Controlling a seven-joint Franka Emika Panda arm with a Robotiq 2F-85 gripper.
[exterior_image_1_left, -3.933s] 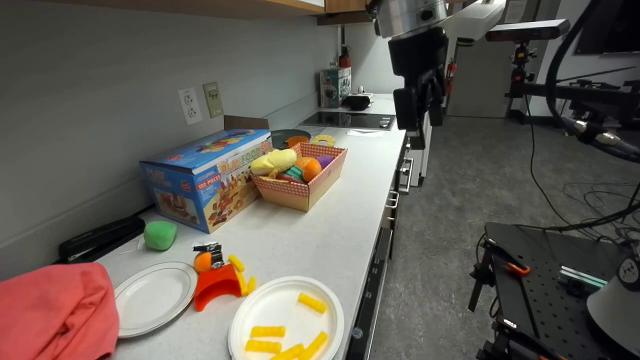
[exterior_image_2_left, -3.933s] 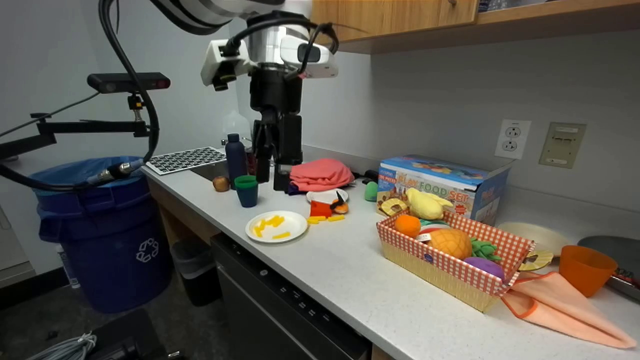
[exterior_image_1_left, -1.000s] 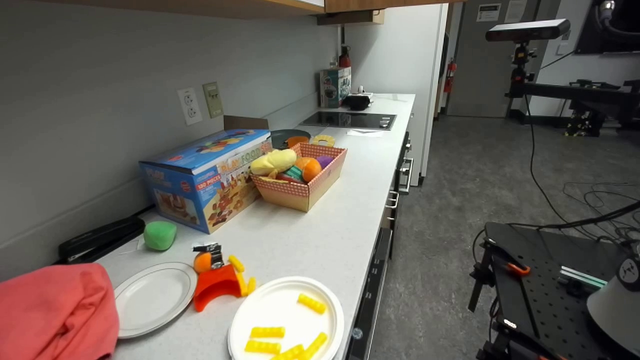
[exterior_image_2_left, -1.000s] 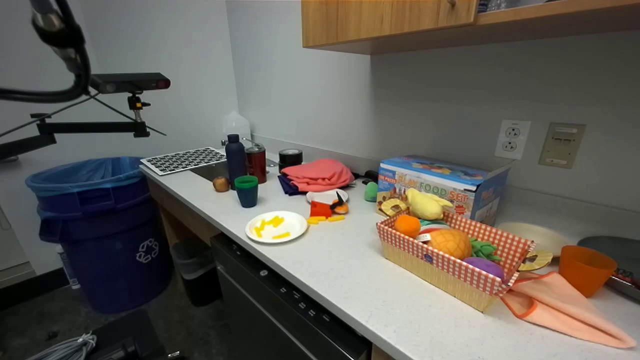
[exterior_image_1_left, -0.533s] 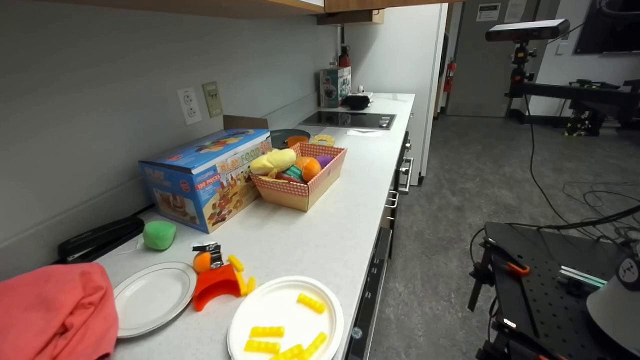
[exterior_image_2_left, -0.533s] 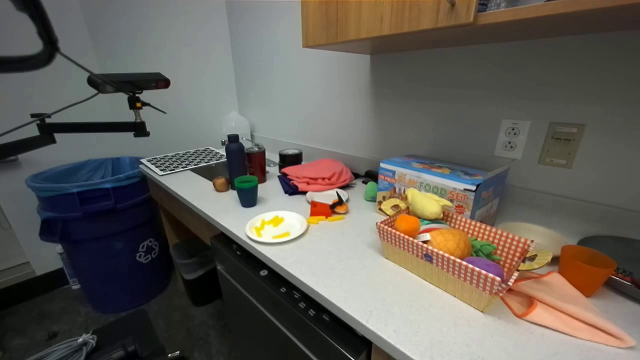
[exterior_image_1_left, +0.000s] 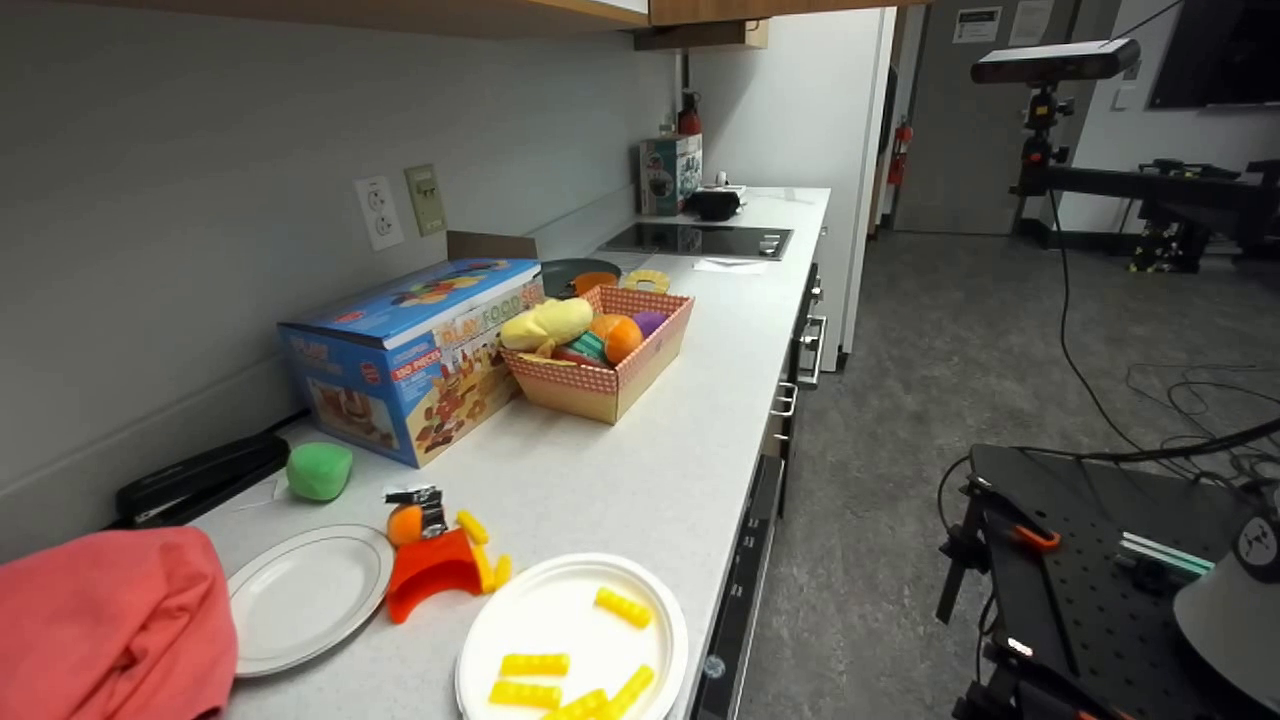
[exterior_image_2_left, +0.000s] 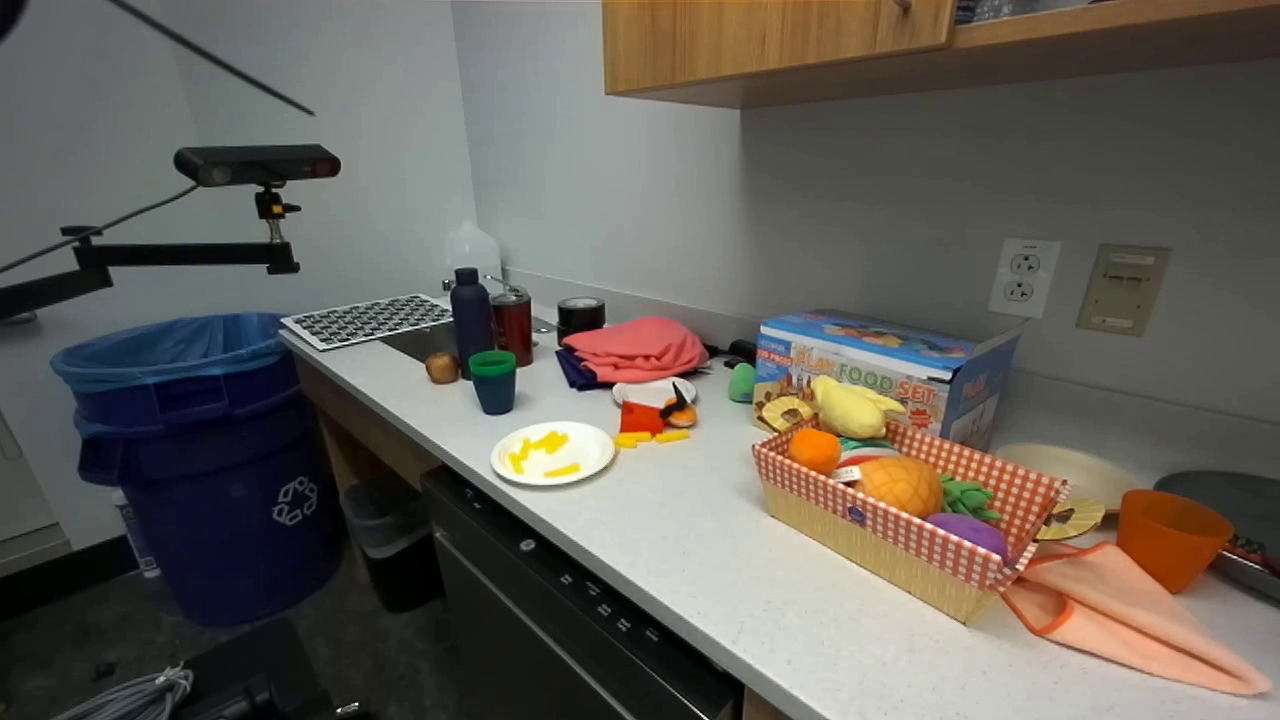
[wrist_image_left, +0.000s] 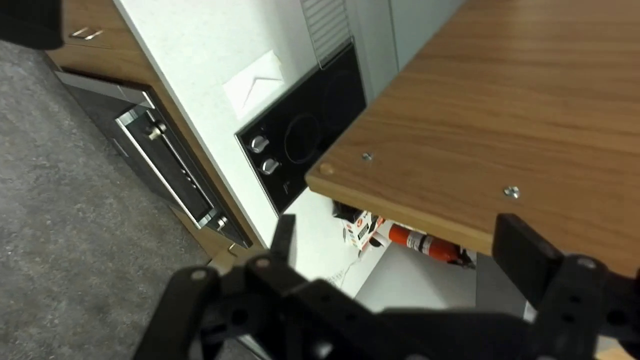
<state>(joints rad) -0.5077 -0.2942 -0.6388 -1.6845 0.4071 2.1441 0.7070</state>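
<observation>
My jaws stand well apart in the wrist view: the gripper (wrist_image_left: 395, 225) spreads across the near edge, one finger (wrist_image_left: 525, 255) to the right, its partner to the left. And there's the wooden panel (wrist_image_left: 480, 105), filling the far right of my view, two screws (wrist_image_left: 511, 192) in its face, its corner poking toward the middle. That right finger overlaps its edge on my screen; touching or apart, I can't tell.

Now the pose: my wrist is rolled, so the counter (wrist_image_left: 200, 70) runs on a slant, far left down to near middle. Between the fingertips, farther off, a red fire extinguisher (wrist_image_left: 425, 244) shows sideways, a small box (wrist_image_left: 361, 227) to its left. Left of the panel, the black cooktop (wrist_image_left: 305, 130), white paper (wrist_image_left: 255, 82) just beside it. Farther left, below the counter's edge, the oven (wrist_image_left: 155, 150), then grey floor (wrist_image_left: 80, 215).

Out to the wide shots: the gripper is beyond both frames. An exterior view gives me the arm's white base (exterior_image_1_left: 1240, 620) at near right, on a black perforated table (exterior_image_1_left: 1100, 580). Over on the left, a white plate (exterior_image_1_left: 550, 610) carries yellow sticks (exterior_image_1_left: 536, 664); farther off, a checked basket (exterior_image_1_left: 575, 392) of toy food (exterior_image_1_left: 623, 340) sits just beside a printed carton (exterior_image_1_left: 415, 360).
</observation>
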